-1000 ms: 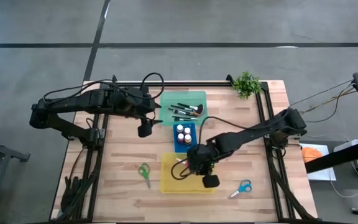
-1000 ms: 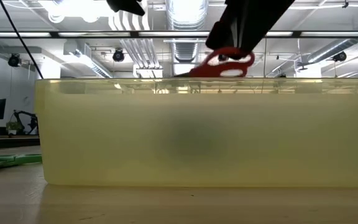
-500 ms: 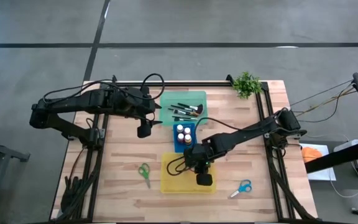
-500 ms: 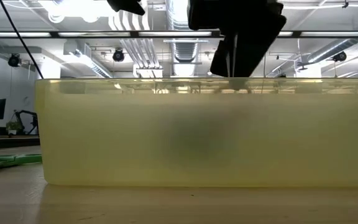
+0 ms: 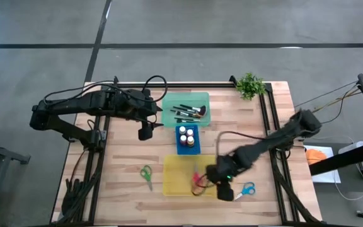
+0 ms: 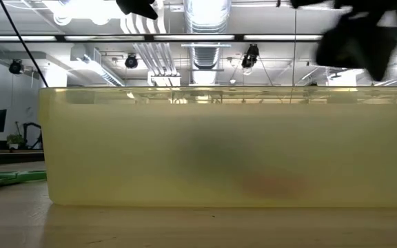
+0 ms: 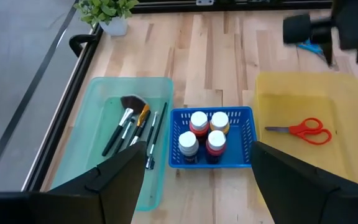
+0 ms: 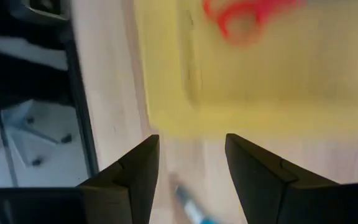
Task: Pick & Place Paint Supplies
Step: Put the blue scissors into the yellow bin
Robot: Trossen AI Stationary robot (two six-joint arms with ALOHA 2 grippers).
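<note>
Red-handled scissors [image 5: 198, 181] lie flat on the floor of the yellow tray [image 5: 175, 183], also seen in the left wrist view [image 7: 300, 130] and the right wrist view [image 8: 247, 15]. My right gripper [image 5: 224, 189] hovers open just past the tray's right near corner, its fingers [image 8: 138, 171] empty above bare wood. Blue-handled scissors [image 5: 247, 189] lie on the table to its right. Green-handled scissors [image 5: 146, 174] lie left of the tray. My left gripper [image 7: 197, 180] waits open above the table, left of the blue tray [image 5: 196, 147] of paint bottles [image 7: 204, 134].
A green tray [image 5: 201, 99] holding several brushes [image 7: 132, 127] stands behind the blue tray. A small leafy plant [image 5: 251, 83] sits at the far right corner. Black rails [image 5: 266, 120] run along the table's sides. In the low view the yellow tray's wall [image 6: 212, 148] spans the middle of the picture.
My right gripper went down into the yellow tray with the red scissors, let them go, then rose and moved toward the table's right and near edges. The scissors, held above the tray's rim a second ago, now lie on its floor.
</note>
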